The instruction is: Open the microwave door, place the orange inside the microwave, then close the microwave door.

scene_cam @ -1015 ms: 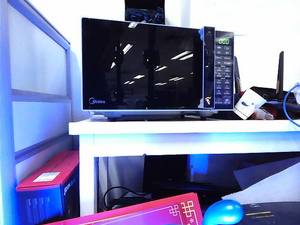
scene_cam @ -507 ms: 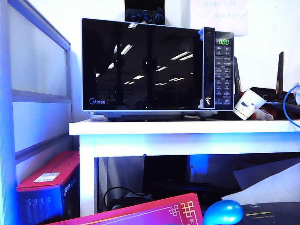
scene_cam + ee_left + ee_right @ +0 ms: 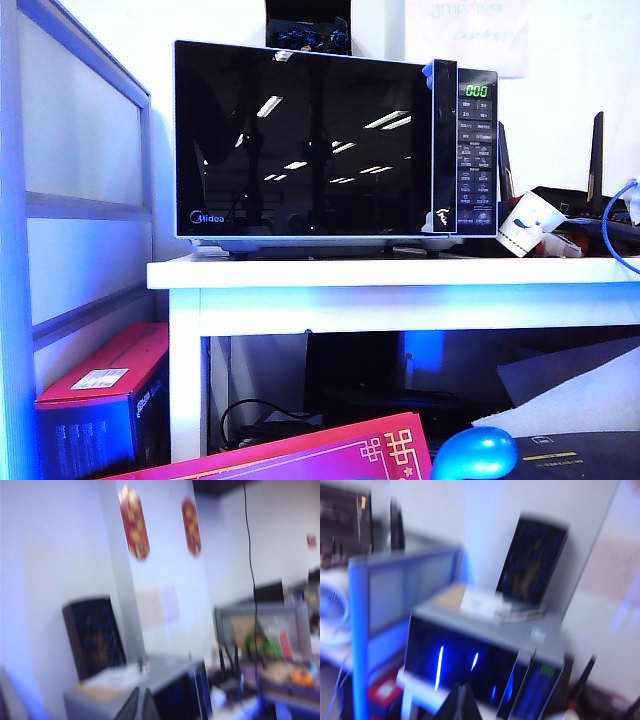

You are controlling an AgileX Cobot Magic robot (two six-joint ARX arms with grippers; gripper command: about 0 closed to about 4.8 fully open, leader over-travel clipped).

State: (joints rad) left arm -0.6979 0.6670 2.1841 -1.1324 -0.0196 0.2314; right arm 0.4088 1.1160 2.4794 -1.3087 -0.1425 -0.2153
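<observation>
Microwave [image 3: 335, 145]: black body, silver base trim. Microwave door [image 3: 300, 140]: glossy black glass w/ white light streaks reflected, white logo lower left. Display [image 3: 477, 90]: green digits. Table [image 3: 390, 272]: white. Box [image 3: 105, 400], near left: red top, dark blue side. Rounded object [image 3: 475, 453], near right: glossy blue. Both grippers [image 3: 140, 707] [image 3: 460, 702]: black fingertips.

Exterior camera sits low, facing my microwave [image 3: 335, 145] head-on, level with the white table [image 3: 390, 272]. My left wrist camera looks from above across the microwave's [image 3: 165, 680] top toward the wall, blurred. My right wrist camera views the microwave [image 3: 485, 667] from higher, obliquely. All three share the microwave.
</observation>
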